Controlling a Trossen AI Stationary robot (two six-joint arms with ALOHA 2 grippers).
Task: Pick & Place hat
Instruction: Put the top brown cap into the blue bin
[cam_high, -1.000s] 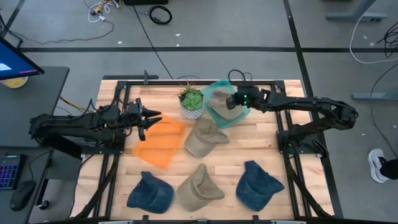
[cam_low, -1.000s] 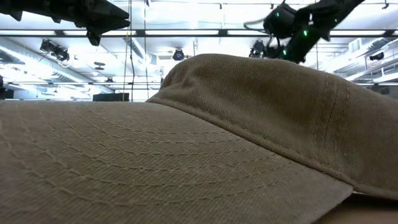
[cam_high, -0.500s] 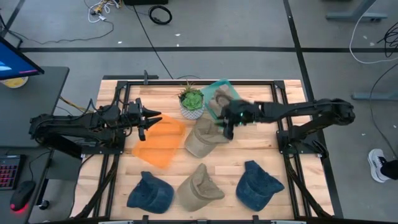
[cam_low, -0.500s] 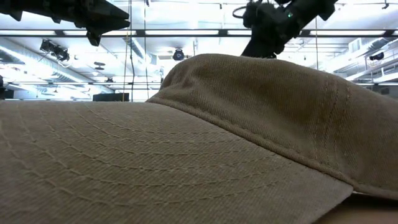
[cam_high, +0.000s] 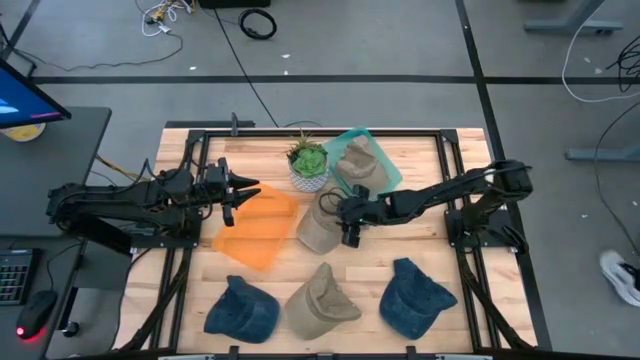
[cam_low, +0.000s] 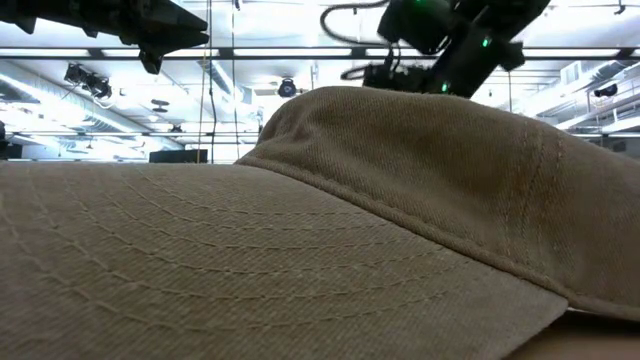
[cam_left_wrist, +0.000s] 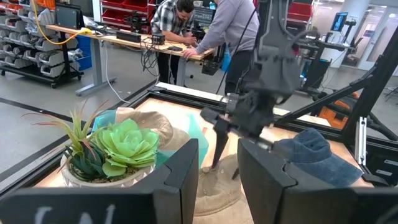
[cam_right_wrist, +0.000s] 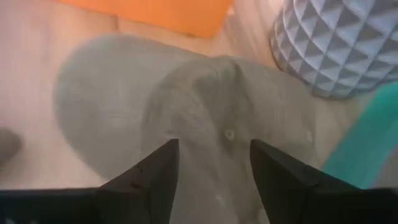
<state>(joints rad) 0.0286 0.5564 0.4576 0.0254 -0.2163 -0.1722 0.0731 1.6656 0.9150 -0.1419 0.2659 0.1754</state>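
A tan hat (cam_high: 322, 228) lies on the table's middle, crown up, and shows in the right wrist view (cam_right_wrist: 205, 106). My right gripper (cam_high: 345, 222) is open just above its right side, fingers pointing down (cam_left_wrist: 225, 168). Another tan hat (cam_high: 355, 160) lies on a teal mat (cam_high: 387, 175) at the back. My left gripper (cam_high: 240, 195) is open and empty above the far edge of an orange mat (cam_high: 258, 228). In the low view a tan hat (cam_low: 300, 230) fills the picture and hides the table.
A potted plant (cam_high: 308, 165) stands at the back between the two mats. Two blue hats (cam_high: 240, 308) (cam_high: 415, 298) and one tan hat (cam_high: 320, 300) lie along the near edge. People stand at a bench beyond the table (cam_left_wrist: 205, 31).
My right gripper has left the teal mat and the hat on it. It has moved toward the table's near left and down, and now stands over the tan hat in the middle. My left arm has kept still.
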